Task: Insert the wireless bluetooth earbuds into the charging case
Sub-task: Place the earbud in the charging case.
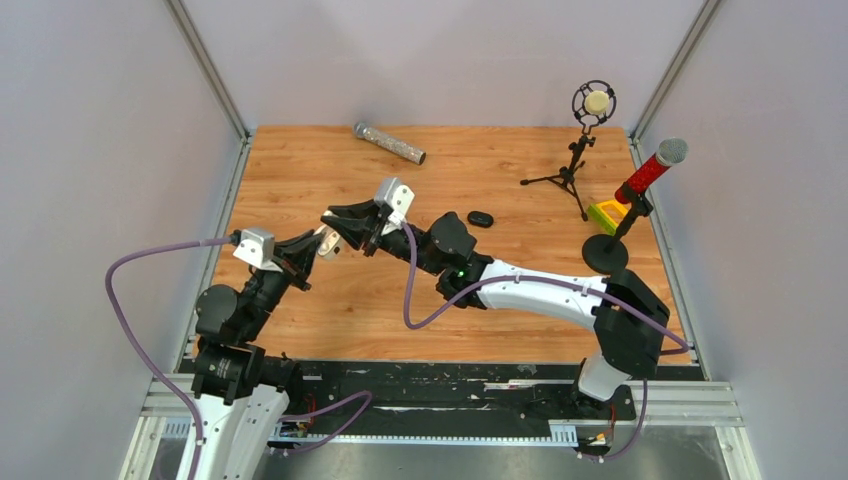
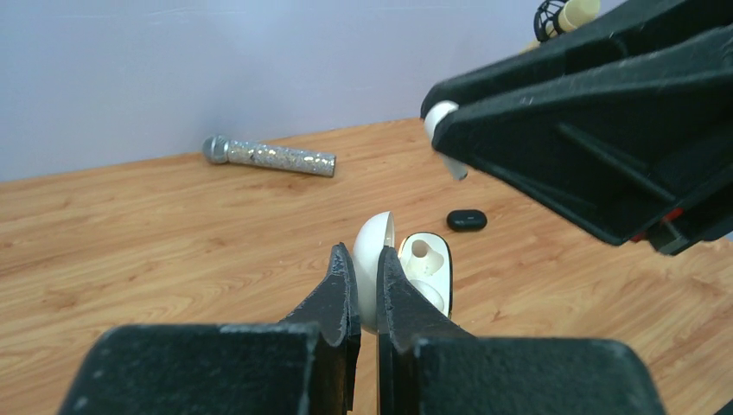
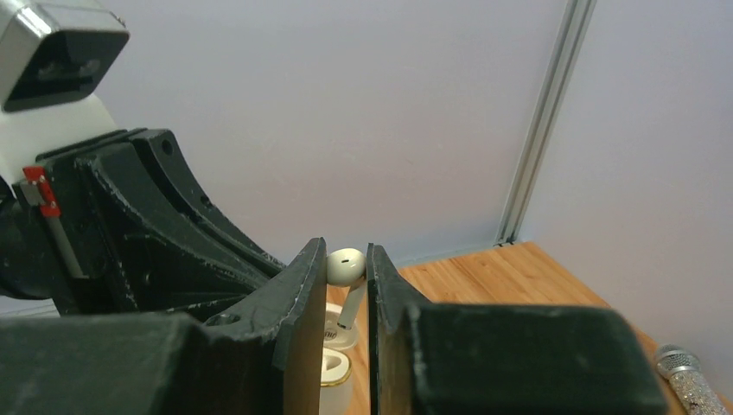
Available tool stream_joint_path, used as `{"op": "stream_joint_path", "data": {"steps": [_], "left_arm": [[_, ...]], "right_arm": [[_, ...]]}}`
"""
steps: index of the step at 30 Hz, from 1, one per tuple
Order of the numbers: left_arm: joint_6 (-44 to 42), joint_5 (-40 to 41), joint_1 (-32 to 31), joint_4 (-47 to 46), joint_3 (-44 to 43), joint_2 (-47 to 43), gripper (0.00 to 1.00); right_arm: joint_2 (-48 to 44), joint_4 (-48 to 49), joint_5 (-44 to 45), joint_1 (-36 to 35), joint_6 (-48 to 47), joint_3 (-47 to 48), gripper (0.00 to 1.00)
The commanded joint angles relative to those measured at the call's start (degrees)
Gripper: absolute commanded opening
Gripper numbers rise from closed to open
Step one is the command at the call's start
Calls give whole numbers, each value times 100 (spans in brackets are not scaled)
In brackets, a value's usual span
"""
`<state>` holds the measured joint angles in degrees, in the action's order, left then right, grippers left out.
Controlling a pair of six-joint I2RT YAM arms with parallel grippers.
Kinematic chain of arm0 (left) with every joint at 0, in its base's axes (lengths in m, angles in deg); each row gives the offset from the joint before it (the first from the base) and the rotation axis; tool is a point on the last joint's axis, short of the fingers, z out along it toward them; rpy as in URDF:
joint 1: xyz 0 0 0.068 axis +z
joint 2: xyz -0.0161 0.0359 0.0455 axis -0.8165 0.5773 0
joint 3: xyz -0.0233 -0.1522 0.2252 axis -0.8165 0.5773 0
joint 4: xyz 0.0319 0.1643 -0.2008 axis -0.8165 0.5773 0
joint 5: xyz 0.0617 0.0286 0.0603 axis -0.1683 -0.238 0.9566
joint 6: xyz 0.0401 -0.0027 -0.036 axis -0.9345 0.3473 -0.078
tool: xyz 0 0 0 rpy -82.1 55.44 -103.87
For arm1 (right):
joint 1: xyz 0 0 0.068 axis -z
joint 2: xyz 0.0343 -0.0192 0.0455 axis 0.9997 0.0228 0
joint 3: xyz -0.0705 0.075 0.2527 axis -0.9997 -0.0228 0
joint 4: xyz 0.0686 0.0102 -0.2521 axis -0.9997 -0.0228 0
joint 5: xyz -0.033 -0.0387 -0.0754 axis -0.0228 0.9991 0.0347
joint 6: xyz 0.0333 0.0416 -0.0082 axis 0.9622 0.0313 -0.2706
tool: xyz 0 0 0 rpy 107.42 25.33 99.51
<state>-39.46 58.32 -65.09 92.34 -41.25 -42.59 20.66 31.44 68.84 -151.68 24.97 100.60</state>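
earbud [image 3: 346, 266] pinched in my right claw [image 3: 345, 252], left claw [image 2: 364, 268] clamping the open case [image 2: 430, 264]; next i'd lower it in, stem aligned.

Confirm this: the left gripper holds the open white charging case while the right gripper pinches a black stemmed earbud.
Not black: the right wrist view shows the stemmed earbud in the right gripper is white. The left gripper does hold the open white charging case.
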Motion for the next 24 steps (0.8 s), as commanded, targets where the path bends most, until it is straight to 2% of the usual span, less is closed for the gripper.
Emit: {"op": "stream_joint_path", "data": {"steps": [1, 14, 24], "left_arm": [[299, 95, 37, -459, -8, 42, 0], [457, 226, 33, -497, -33, 83, 0], [498, 248, 33, -460, -23, 38, 0]], "right_arm": [[72, 423, -293, -47, 140, -82, 0], [370, 241, -511, -48, 215, 8, 0], [309, 552, -366, -31, -267, -195, 0]]}}
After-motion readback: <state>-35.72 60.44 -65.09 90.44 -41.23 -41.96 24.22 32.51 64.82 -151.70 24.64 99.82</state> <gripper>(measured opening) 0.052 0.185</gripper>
